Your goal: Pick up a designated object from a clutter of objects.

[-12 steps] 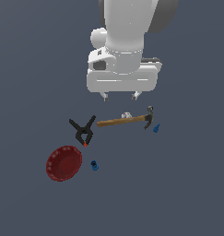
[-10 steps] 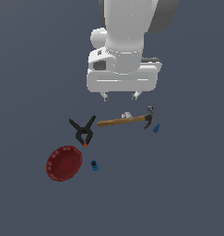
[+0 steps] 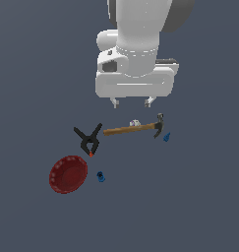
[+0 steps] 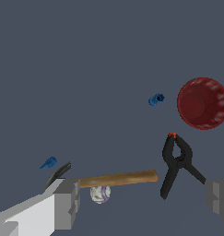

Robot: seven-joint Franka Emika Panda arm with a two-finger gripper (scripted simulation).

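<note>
The designated object, a tiny tapered dark-blue piece (image 3: 166,137), lies just beside the hammer's black head (image 3: 160,125); it also shows in the wrist view (image 4: 49,162). My gripper (image 3: 131,103) hangs open and empty above the hammer's wooden handle (image 3: 128,129), well clear of the floor. Its two grey fingers (image 4: 62,203) frame the wrist view. The stubbier blue piece with a hole (image 3: 101,176) lies near the dark red bowl (image 3: 68,174). The black spring clamp (image 3: 89,139) with its red tip lies at the handle's end.
A tiny whitish lump (image 3: 134,123) rests against the hammer handle, also seen in the wrist view (image 4: 100,194). Everything lies on a flat dark grey-blue floor (image 3: 199,197).
</note>
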